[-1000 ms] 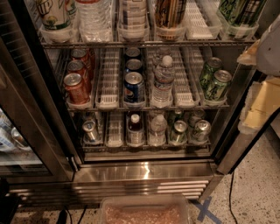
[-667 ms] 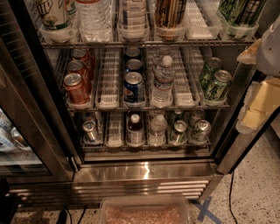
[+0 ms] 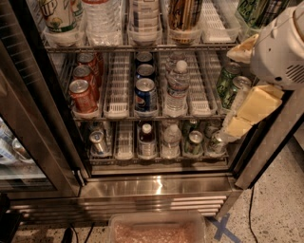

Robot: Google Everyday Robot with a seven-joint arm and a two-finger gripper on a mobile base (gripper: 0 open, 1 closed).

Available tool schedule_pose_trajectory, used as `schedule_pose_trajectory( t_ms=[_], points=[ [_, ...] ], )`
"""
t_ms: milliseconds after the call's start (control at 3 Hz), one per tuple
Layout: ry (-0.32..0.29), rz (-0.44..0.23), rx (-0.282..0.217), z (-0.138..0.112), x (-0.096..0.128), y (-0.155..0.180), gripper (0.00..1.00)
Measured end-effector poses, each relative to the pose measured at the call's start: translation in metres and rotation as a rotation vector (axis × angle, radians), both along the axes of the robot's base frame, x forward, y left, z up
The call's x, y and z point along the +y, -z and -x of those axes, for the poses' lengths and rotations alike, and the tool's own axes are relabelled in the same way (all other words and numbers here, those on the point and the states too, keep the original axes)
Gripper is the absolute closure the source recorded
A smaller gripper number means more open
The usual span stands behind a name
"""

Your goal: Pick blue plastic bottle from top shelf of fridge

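Note:
The fridge (image 3: 156, 187) stands open in front of me. Its top shelf (image 3: 142, 46) runs along the upper edge of the view. The blue plastic bottle (image 3: 145, 21) stands there in the middle lane, with a pale label and dark bands; its top is cut off. A clear ribbed water bottle (image 3: 102, 19) is on its left and a brown-striped can (image 3: 184, 14) on its right. My gripper (image 3: 248, 114) hangs at the right edge by the door frame, below and to the right of the bottle, holding nothing that I can see.
The middle rack holds red cans (image 3: 83, 95), a blue can (image 3: 145, 94), a water bottle (image 3: 177, 88) and green cans (image 3: 228, 83). The lower rack holds small bottles and cans. The glass door (image 3: 28, 142) stands open on the right. A plastic bin (image 3: 156, 230) sits on the floor in front.

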State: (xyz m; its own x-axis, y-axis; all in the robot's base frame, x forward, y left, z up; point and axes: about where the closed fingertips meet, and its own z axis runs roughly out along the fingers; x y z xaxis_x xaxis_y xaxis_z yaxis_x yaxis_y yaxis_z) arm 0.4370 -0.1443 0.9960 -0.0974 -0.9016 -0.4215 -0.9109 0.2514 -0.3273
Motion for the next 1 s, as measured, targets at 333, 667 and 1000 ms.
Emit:
schedule_pose_trajectory(
  t_ms=[333, 667, 1000],
  points=[
    [0.000, 0.000, 0.000, 0.000, 0.000, 0.000, 0.00],
    [-0.018, -0.073, -0.024, -0.001, 0.023, 0.006, 0.00],
    [-0.038, -0.197, -0.071, -0.012, 0.062, 0.008, 0.00]
  ],
)
